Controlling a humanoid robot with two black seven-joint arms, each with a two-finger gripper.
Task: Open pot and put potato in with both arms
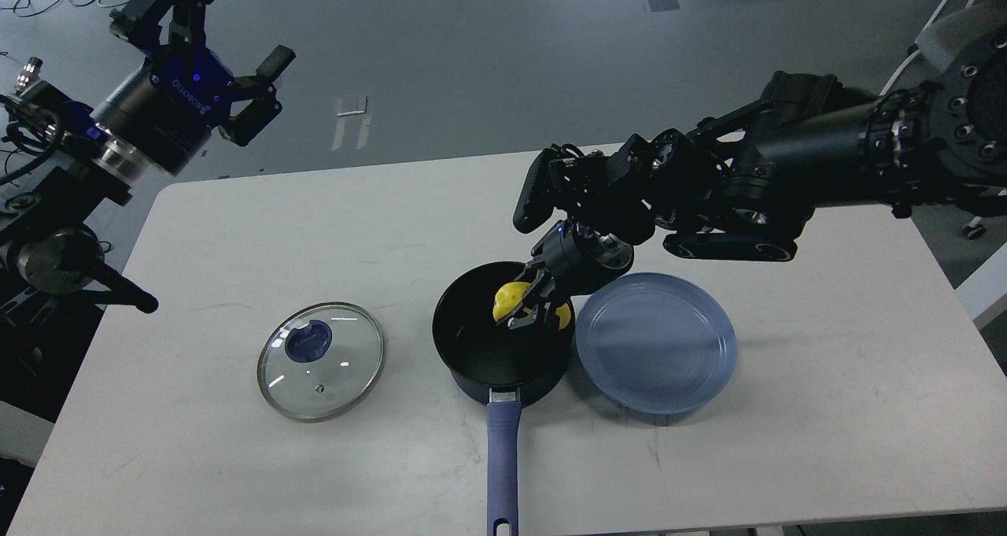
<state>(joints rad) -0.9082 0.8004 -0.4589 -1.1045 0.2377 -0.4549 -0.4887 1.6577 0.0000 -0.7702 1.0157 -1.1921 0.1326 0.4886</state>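
The dark navy pot [480, 363] stands uncovered at the table's front centre, its blue-purple handle [503, 465] pointing toward me. Its glass lid [321, 360] with a blue knob lies flat on the table to the pot's left. My right gripper [529, 309] reaches down into the pot's right side and is shut on the yellow potato [510, 297], which is inside the pot's rim. My left gripper [206, 40] is open and empty, raised high beyond the table's far left corner.
A flat light-blue plate [657, 343] sits right against the pot's right side, under my right arm. The white table [275, 221] ends close to the handle's tip at the front edge. Grey floor lies beyond the table.
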